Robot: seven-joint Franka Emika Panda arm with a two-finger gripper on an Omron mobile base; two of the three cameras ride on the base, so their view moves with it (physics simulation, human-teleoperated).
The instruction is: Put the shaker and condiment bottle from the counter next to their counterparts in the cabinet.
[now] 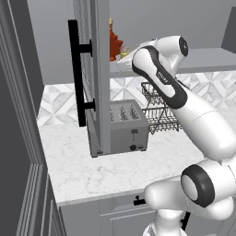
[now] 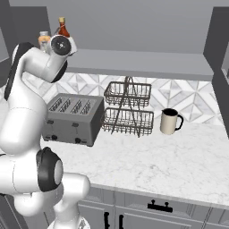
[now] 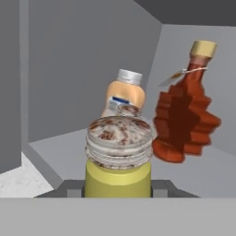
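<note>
Yellow shaker (image 3: pixel 118 159) inside grey cabinet (image 3: pixel 83 69)

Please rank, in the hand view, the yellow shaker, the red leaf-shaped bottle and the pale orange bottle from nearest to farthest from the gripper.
1. The shaker, between the fingertips.
2. The condiment bottle, on the right.
3. The pale orange bottle, behind the shaker.

The shaker (image 3: pixel 118 177) at lower centre is yellow with a silvery cap speckled brown. Right of it, the bottle (image 3: pixel 183 120) is red with a tan cap. The table (image 2: pixel 179 163) is white marble with grey veins.
</note>
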